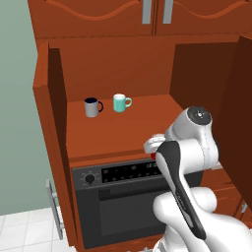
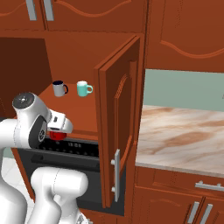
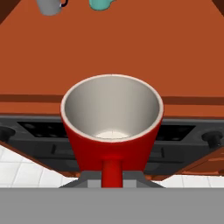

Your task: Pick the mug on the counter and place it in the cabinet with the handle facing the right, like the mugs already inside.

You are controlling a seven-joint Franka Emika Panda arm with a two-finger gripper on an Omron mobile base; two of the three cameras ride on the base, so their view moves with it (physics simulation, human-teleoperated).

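Beyond the end effector (image 3: 112, 181), the reddish-brown wooden cabinet (image 1: 123, 133) holds a grey mug (image 1: 91, 107) and a teal mug (image 1: 119, 103); the end effector grips the small red mug (image 3: 112, 127), upright, pale inside.

- Grey mug (image 1: 91, 107), dark handle pointing right: upper left of centre in left base view.
- Teal mug (image 1: 119, 103) just beside it to the right, apart; handle also right.
- Black oven (image 1: 115, 202) with control panel (image 1: 125, 172) and two round knobs (image 1: 89, 178): lower centre.
- White tiled floor (image 1: 24, 229): lower left corner.
- Grey-green wall (image 2: 183, 89): right side of right base view.
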